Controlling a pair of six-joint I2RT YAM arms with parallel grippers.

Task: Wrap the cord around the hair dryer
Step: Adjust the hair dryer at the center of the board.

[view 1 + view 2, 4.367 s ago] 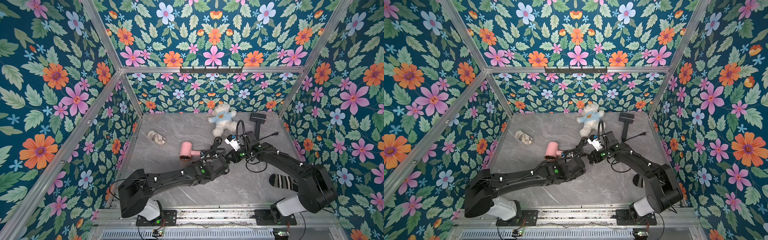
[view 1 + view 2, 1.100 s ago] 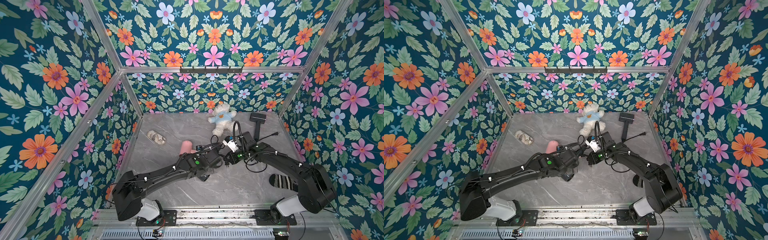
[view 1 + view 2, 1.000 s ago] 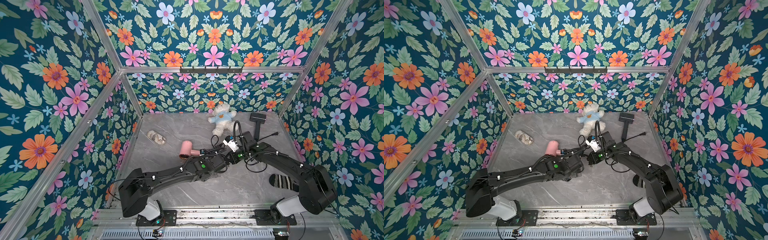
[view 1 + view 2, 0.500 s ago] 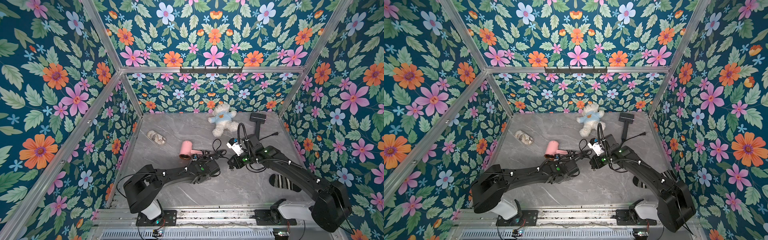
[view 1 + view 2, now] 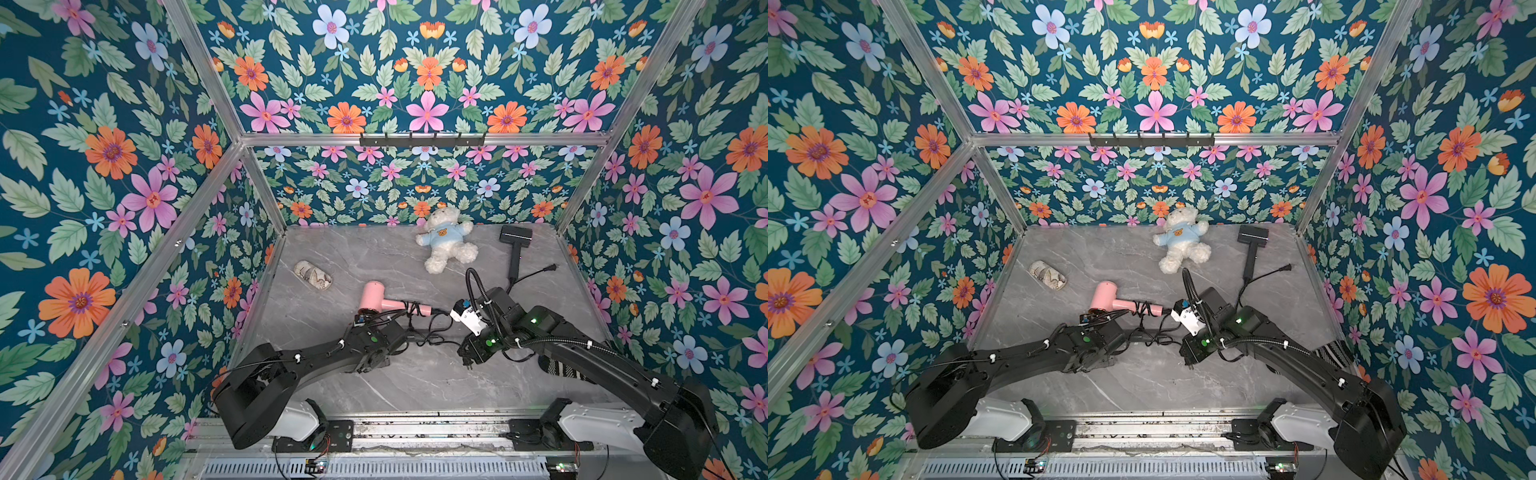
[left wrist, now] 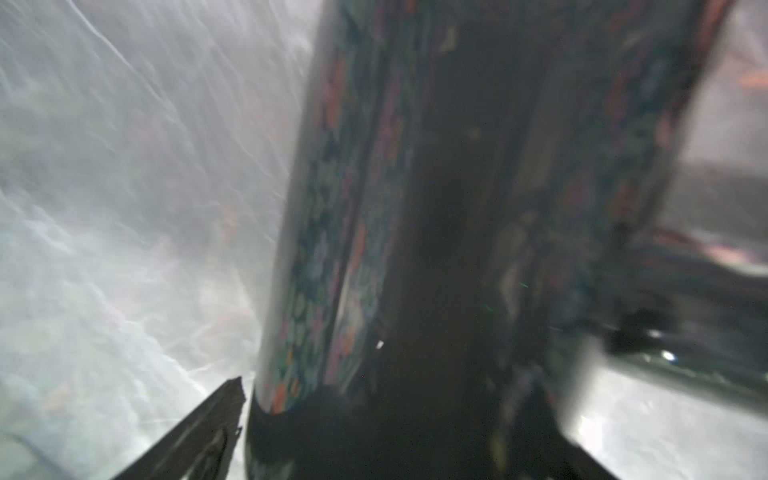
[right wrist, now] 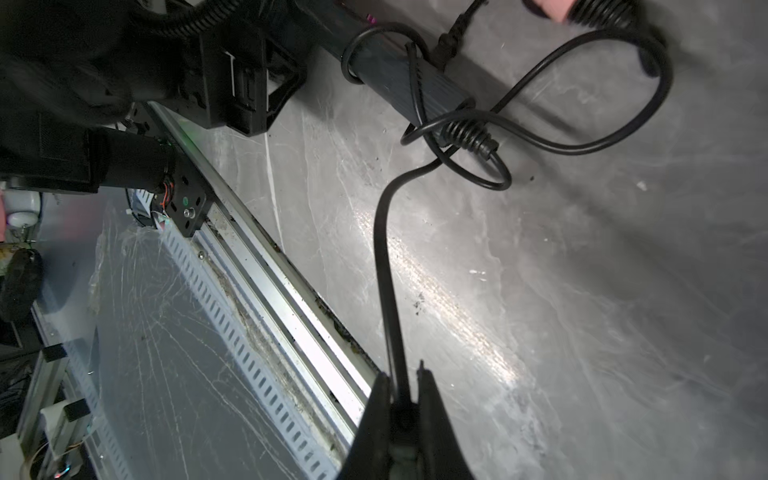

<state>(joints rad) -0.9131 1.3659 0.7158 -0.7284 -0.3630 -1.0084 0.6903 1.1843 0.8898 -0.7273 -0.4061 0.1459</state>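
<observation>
Drawn back toward the grey marble worktop's (image 5: 415,386) front edge, my right gripper (image 7: 401,376) pinches the black cord (image 7: 384,257); my left gripper (image 5: 415,334) lies low, spread wide. The pink hair dryer (image 5: 376,297) rests mid-worktop.

On the surface (image 5: 374,257), the hair dryer (image 5: 374,296) lay near the middle with its cord (image 7: 381,270) looped just in front of it, a teddy bear (image 5: 446,243) behind by the back wall, a brush (image 5: 515,245) to the bear's right, a pouch (image 5: 313,275) off to the left, and a sock (image 5: 559,370) front right.
</observation>
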